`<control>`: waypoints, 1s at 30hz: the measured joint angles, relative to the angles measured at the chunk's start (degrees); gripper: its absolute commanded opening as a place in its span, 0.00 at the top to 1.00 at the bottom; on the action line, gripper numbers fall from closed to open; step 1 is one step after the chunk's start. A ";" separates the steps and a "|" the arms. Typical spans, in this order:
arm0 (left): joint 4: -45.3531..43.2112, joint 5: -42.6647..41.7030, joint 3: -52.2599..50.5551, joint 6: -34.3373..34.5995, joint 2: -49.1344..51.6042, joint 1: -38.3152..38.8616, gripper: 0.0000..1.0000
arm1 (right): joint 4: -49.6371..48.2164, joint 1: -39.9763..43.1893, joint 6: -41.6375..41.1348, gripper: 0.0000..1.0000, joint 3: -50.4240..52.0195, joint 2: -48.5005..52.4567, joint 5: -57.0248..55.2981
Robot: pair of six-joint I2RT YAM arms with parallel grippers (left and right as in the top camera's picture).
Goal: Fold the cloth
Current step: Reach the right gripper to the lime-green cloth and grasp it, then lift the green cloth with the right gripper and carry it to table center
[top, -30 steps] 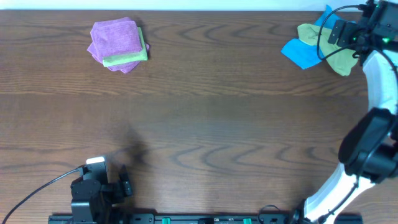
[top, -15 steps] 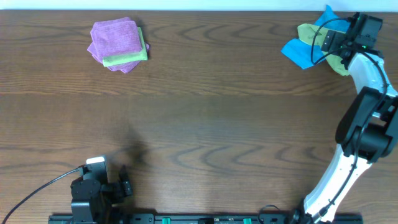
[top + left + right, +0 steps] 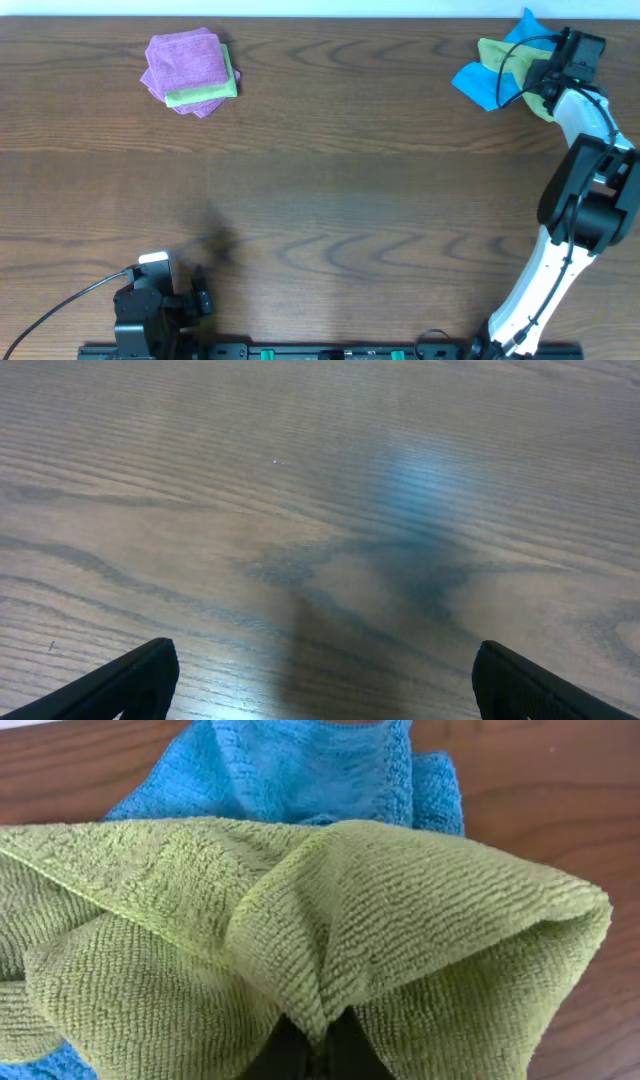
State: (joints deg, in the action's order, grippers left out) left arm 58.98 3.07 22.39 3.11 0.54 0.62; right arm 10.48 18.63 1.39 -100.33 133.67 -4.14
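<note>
The cloth (image 3: 500,53), yellow-green and fuzzy, lies crumpled at the table's far right corner, partly over a bright blue cloth (image 3: 480,84). My right gripper (image 3: 538,78) is at the cloth's right side and is shut on a pinched ridge of it. In the right wrist view the cloth (image 3: 400,910) fills the frame, bunched into a fold that runs down between the black fingertips (image 3: 345,1055) of my right gripper (image 3: 318,1048). My left gripper (image 3: 320,685) hovers open over bare wood near the front left, and its arm (image 3: 150,305) is at the table's front edge.
A purple cloth stack (image 3: 185,62) with a small green folded cloth (image 3: 203,92) in it sits at the far left. The blue cloth (image 3: 300,765) shows behind the green one in the right wrist view. The right arm (image 3: 585,190) runs along the right edge.
My right gripper moved in onto the yellow-green cloth and closed on a fold of it. The left arm has not moved.
</note>
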 measured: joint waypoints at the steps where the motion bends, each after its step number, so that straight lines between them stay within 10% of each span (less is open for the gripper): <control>1: 0.00 0.00 0.00 0.00 0.00 0.00 0.05 | 0.11 -0.02 0.48 0.99 0.00 -0.02 -0.02; 30: -0.02 0.00 0.00 0.00 0.00 0.00 0.05 | 51.21 -20.26 8.20 0.99 -0.44 -43.08 2.89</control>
State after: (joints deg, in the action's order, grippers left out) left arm 58.96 3.07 22.39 3.11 0.54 0.62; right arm 61.69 -1.63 9.58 -100.77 90.59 -1.26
